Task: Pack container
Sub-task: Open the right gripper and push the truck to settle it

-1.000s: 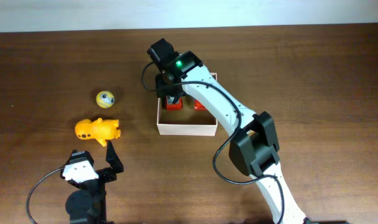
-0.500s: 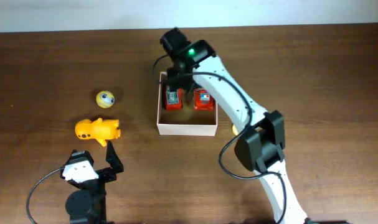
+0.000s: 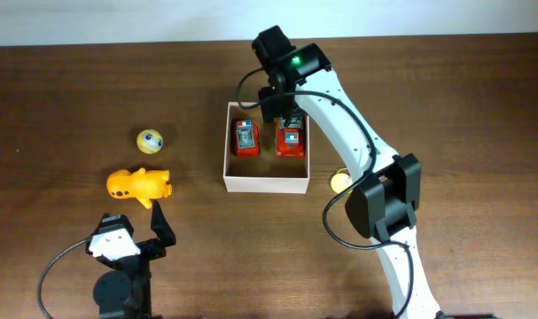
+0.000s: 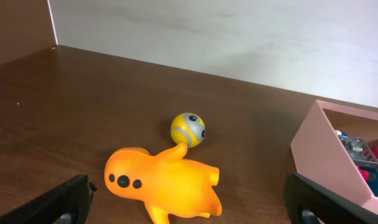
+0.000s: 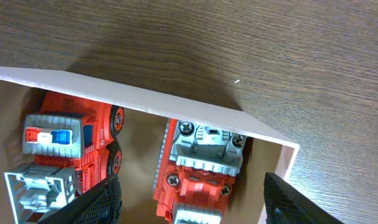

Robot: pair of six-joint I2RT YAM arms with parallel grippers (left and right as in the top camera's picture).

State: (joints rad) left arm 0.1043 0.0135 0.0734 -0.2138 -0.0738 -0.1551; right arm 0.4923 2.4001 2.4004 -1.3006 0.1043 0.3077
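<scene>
Two red toy fire trucks (image 3: 245, 139) are lying inside the square white-walled cardboard container (image 3: 267, 183) mid-table. An orange plastic animal (image 3: 138, 185) and a yellow ball (image 3: 150, 140) are waiting outside, left. The right gripper (image 5: 192, 202) is hovering open and empty over the far wall. The left gripper (image 3: 136, 229) is gaping wide.

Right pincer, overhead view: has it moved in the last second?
Yes. The right pincer has shifted rightward along the container's far wall, from near its left corner toward its right end.

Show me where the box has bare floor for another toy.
Free: the near strip of the container, between its front wall and the two red trucks. Crowded: the far half, trucks side by side under the right pincer.
</scene>
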